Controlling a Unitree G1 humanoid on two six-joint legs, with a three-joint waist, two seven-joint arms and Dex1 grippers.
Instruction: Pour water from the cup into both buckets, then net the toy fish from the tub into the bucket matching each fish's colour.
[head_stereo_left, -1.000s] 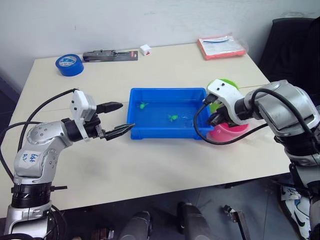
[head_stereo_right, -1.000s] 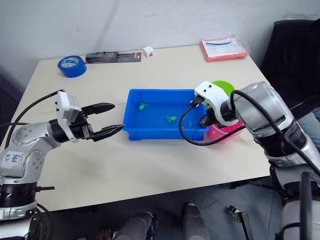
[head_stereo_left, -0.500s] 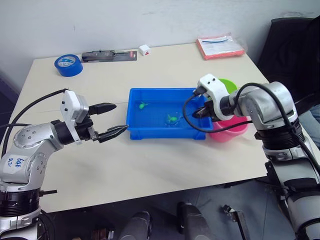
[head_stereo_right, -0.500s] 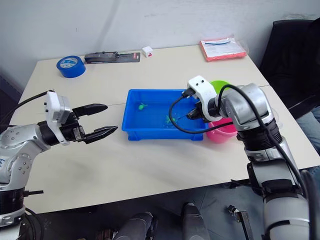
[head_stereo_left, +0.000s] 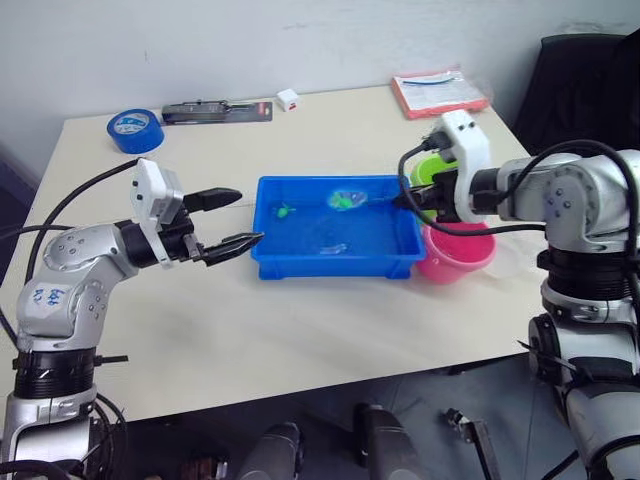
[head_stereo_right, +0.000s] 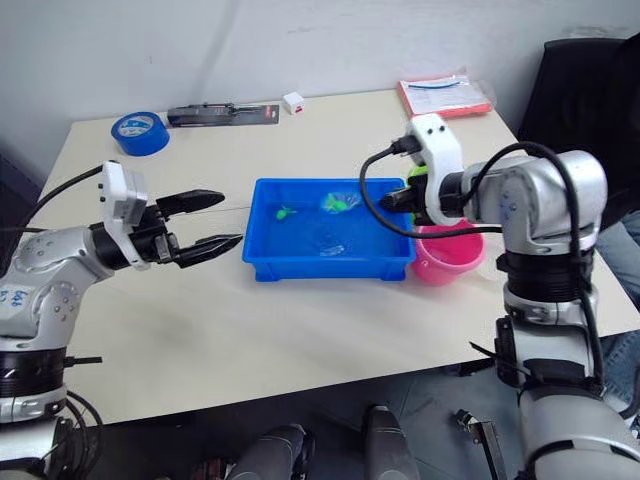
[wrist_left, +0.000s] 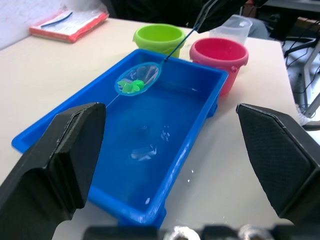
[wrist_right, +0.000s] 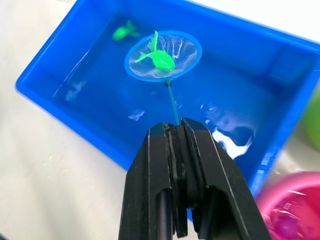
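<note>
Left gripper (head_stereo_left: 238, 218): mine, fingers spread wide, holding nothing, hovering over the table (head_stereo_left: 300, 330) just off the tub's left end.

Tub (head_stereo_left: 335, 262): blue, rectangular, at the middle of the table, water in its bottom.

Right gripper (wrist_right: 182, 132): mine, fingers pressed together on the net's thin handle, held above the tub's right end.

Net (wrist_right: 163, 56): blue hoop lifted above the water over the tub's far half, handle running back to my right gripper.

Green fish in net (wrist_right: 161, 60): lying on the mesh inside the hoop.

Green fish in tub (head_stereo_left: 287, 211): in the water by the far left corner of the tub.

Pink bucket (wrist_left: 218, 55): on the table just beside the tub's right end, nearer of the two buckets.

Green bucket (wrist_left: 159, 39): just beyond the pink one, by the tub's far right corner.

Clear cup (wrist_left: 230, 28): on the table beyond the pink bucket, towards the right edge.

Blue tape roll (head_stereo_left: 134, 129): far left corner of the table.

Dark packaged tool (head_stereo_left: 216, 111): along the far edge, right of the tape.

Small white block (head_stereo_left: 290, 98): far edge, beside the tool.

Red folder (head_stereo_left: 441, 92): far right corner.
</note>
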